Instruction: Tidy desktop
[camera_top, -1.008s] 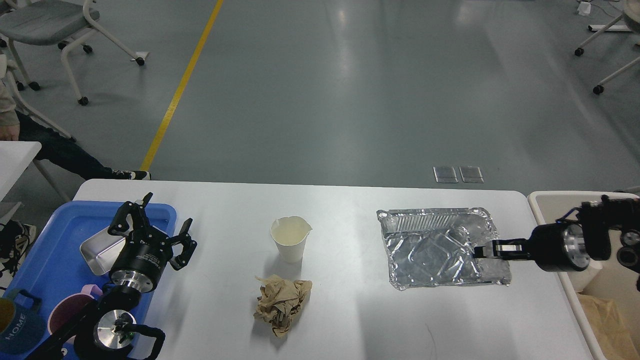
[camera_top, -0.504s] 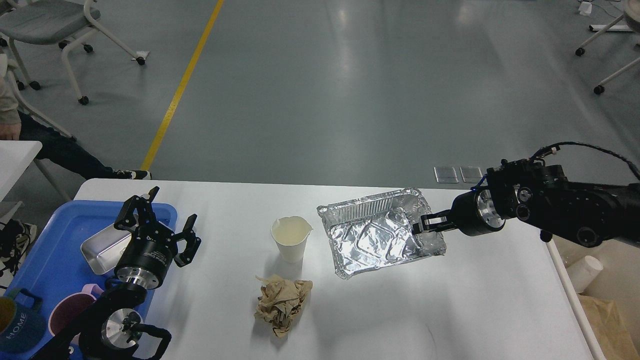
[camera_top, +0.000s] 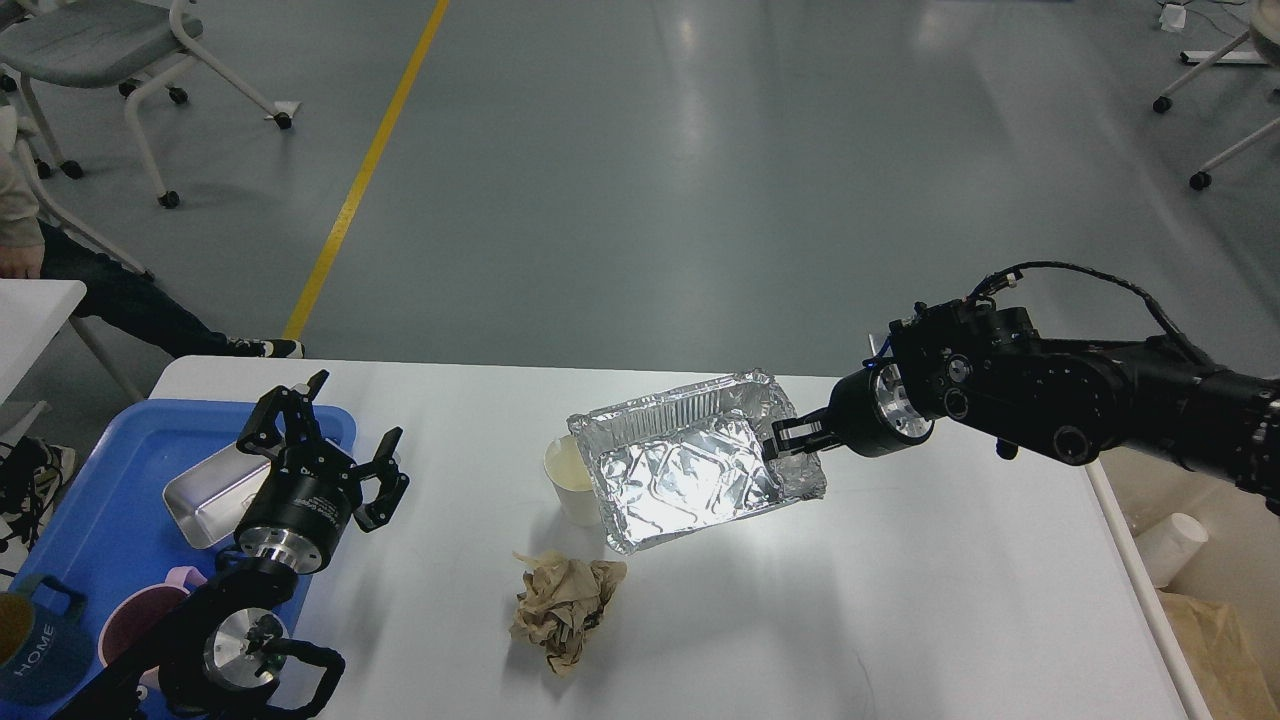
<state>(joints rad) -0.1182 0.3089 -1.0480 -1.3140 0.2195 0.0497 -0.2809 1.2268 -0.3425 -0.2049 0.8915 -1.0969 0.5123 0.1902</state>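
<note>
The white desktop (camera_top: 900, 600) fills the lower view. My right gripper (camera_top: 783, 438) is shut on the right rim of a crumpled foil tray (camera_top: 690, 470) and holds it lifted and tilted over the table's middle. The tray covers the right side of a white paper cup (camera_top: 566, 480). A crumpled brown paper ball (camera_top: 565, 610) lies in front of the cup. My left gripper (camera_top: 330, 440) is open and empty, over the right edge of the blue tray (camera_top: 90, 490).
The blue tray at the left holds a metal tin (camera_top: 205, 495), a pink cup (camera_top: 130, 625) and a dark "HOME" mug (camera_top: 35, 640). A beige bin (camera_top: 1190, 570) with a paper cup and brown paper stands off the right edge. Chairs stand on the floor behind.
My right arm has carried the foil tray from the right side of the table leftward to the middle, lifted and tilted, up against the cup. The left gripper drifted slightly.
</note>
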